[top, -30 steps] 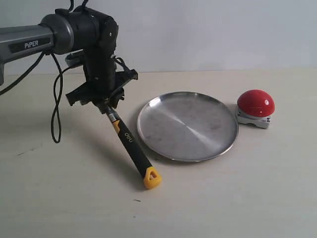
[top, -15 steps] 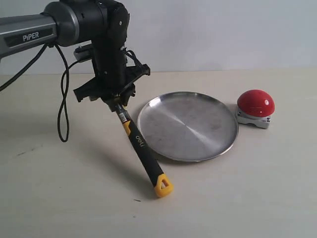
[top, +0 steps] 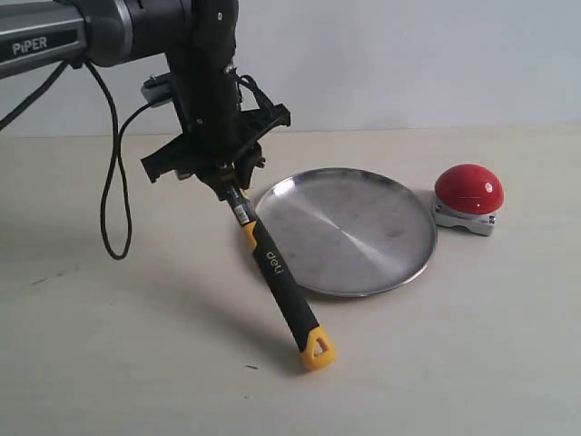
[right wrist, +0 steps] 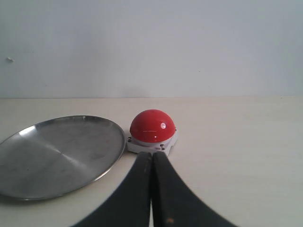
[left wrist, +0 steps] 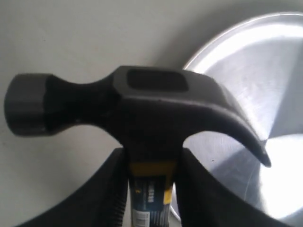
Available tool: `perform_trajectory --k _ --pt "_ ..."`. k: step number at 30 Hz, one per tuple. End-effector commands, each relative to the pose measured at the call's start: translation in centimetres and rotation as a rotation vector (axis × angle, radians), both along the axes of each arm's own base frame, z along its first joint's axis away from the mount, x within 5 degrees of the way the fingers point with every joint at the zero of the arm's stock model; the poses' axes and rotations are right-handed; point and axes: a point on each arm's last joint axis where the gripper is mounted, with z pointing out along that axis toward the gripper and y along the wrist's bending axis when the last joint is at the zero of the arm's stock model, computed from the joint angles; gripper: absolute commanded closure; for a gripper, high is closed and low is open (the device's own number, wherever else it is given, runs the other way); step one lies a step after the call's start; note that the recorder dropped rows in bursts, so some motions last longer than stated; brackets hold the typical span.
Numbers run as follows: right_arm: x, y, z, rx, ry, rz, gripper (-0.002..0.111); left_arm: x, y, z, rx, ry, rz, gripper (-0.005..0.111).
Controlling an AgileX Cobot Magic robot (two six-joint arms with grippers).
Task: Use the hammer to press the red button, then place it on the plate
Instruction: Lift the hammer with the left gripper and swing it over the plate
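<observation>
The hammer [top: 277, 277] has swung toward the plate [top: 363, 272], left fingers [left wrist: 112, 191] clamped below its head; right fingers [right wrist: 135, 191] together.

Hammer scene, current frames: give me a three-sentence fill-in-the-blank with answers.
The left gripper grips the hammer just below its ____.
In the exterior view, the red button sits to the ____ of the plate.
The right gripper is ____, holding nothing.
Missing words: head; right; shut.
</observation>
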Motion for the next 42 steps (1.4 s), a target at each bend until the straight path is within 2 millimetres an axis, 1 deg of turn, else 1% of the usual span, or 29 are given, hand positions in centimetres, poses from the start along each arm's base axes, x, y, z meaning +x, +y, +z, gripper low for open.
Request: perform_trajectory --k 1,2,4,7,11,13,16,21,27,33,42 --pt "0.0 0.0 0.0 -0.013 -0.014 -0.005 0.108 -1.2 0.6 3.2 -0.027 -0.05 -0.014 0.107" --pt "0.0 0.0 0.0 -0.013 -0.014 -0.005 0.108 -1.5 0.5 3.2 -0.025 -0.046 -0.018 0.107" --pt "0.0 0.0 0.0 -0.013 -0.014 -0.005 0.108 -2.3 0.2 2.5 -0.009 -0.02 -0.031 0.107" --pt "0.0 0.0 0.0 -0.013 -0.014 -0.005 0.108 -3.4 -0.3 0.8 0.026 0.033 -0.05 0.107" --pt "0.0 0.0 0.0 -0.013 -0.014 -0.005 0.108 -4.1 -1.0 -0.6 0.02 0.03 -0.067 0.107" --pt "0.0 0.0 0.0 -0.013 -0.014 -0.005 0.108 -4.3 -1.3 -0.9 0.015 0.025 -0.072 0.107" --pt "0.0 0.0 0.0 -0.013 -0.014 -0.005 0.108 -4.5 -1.7 -1.1 0.012 0.003 -0.078 0.107" --pt "0.0 0.0 0.0 -0.013 -0.014 -0.005 0.108 -4.3 -1.8 -1.2 0.033 -0.021 -0.074 0.107" --pt "0.0 0.0 0.0 -0.013 -0.014 -0.005 0.108 -3.7 -2.4 -1.0 -0.038 -0.093 -0.074 0.107" --pt "0.0 0.0 0.0 -0.013 -0.014 -0.005 0.108 -3.6 -2.6 -1.0 -0.052 -0.104 -0.085 0.107" --pt "0.0 0.0 0.0 -0.013 -0.014 -0.005 0.108 -3.8 -3.8 -0.7 -0.183 -0.099 -0.119 0.107"
